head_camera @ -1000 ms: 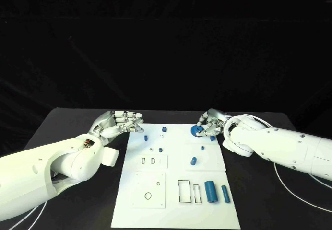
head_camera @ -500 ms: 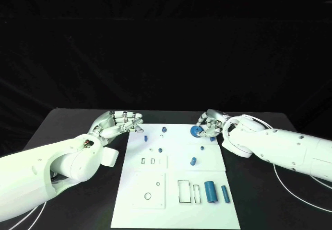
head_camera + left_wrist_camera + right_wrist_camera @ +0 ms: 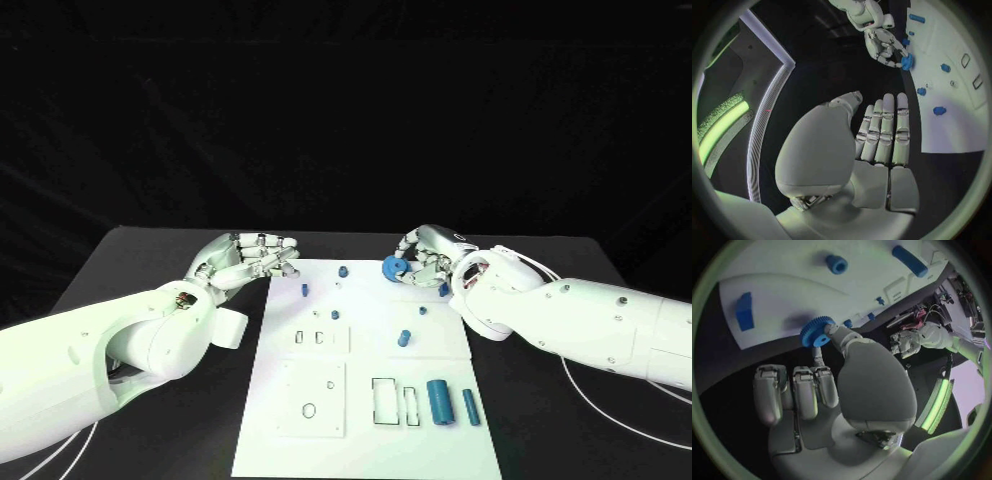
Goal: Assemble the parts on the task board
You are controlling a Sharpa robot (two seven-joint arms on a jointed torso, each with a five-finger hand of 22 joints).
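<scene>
Your right hand (image 3: pixel 427 258) now pinches the blue gear (image 3: pixel 392 266) and has carried it leftward over the task board's (image 3: pixel 368 440) far edge, ready for seating. Your left hand (image 3: pixel 253 256) stays part open, holding nothing, beside the board's far-left corner.

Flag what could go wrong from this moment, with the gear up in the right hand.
1. The right robot hand pinches the blue gear by only its fingertips at the rim, so it may slip or tilt and drop onto the task board.
2. Small blue pegs stand close below the gear; a low pass could knock them.
3. The left robot hand hovers near the board's far left corner, holding nothing; a push against the edge could shift the board.
</scene>
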